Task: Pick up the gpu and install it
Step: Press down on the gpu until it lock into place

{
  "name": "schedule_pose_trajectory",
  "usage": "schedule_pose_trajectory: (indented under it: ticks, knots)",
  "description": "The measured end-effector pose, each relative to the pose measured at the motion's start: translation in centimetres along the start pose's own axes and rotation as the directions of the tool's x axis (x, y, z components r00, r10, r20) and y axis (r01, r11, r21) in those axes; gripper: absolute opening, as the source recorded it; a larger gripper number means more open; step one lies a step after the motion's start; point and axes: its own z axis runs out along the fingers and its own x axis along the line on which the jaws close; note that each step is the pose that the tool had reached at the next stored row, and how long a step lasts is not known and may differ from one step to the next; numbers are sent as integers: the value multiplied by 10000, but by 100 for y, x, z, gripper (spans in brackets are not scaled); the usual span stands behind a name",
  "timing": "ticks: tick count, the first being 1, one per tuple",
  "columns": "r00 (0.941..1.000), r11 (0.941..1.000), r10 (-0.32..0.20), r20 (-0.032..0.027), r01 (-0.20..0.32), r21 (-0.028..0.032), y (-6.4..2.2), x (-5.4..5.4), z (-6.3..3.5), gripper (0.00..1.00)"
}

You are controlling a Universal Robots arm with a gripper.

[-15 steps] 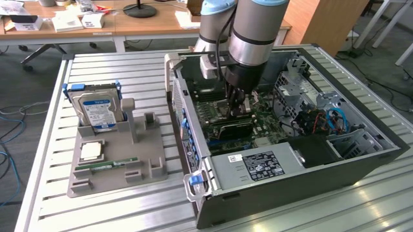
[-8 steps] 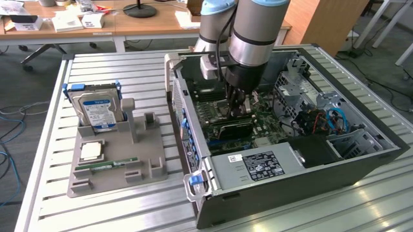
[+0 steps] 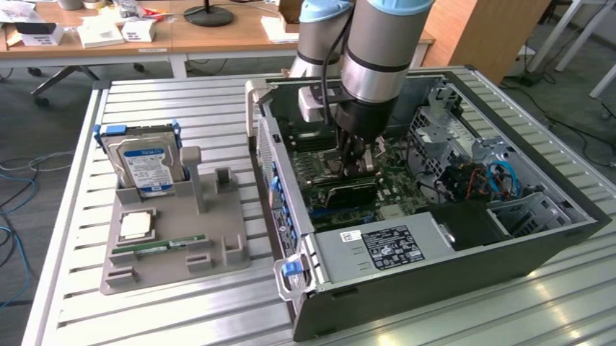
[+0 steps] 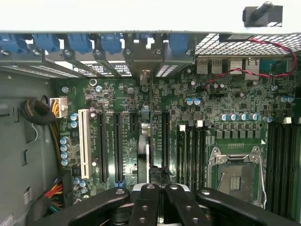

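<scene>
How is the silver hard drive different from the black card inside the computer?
The hard drive is silver with a blue-and-white label; the gpu is black. The hard drive stands in the grey holder, outside the computer case; the gpu sits inside the case, right below the gripper. Both are flat rectangles.

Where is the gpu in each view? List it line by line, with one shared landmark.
Exterior view: the thin black gpu card stands inside the open black computer case, under the gripper.
Wrist view: edge-on, above the slots.
Shared landmark: green motherboard.
</scene>
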Motion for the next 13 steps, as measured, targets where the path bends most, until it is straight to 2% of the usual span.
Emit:
schedule_pose_trajectory:
  ticks: [13]
  knots:
    - [10000, 10000, 0, 1, 0, 0, 2, 3, 66, 11]
